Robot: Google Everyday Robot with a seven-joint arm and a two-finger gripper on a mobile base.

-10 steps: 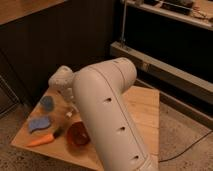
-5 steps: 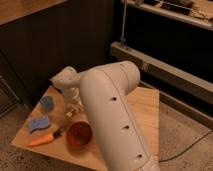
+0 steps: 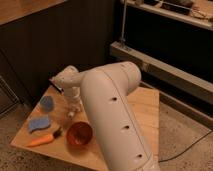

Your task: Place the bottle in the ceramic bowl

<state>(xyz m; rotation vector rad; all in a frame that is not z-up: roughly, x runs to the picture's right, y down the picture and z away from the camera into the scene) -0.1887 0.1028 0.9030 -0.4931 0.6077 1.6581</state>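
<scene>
While the gripper [image 3: 71,113] hangs just behind the ceramic bowl [image 3: 79,135], whether it is pinching the bottle I cannot tell; the bottle itself isn't clearly visible. The smart play is to centre over the bowl, descend low, then release gently.

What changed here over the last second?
The arm swung slightly, carrying the gripper down toward the table, just behind the bowl. Bowl, carrot, sponge and blue cup stayed put.
</scene>
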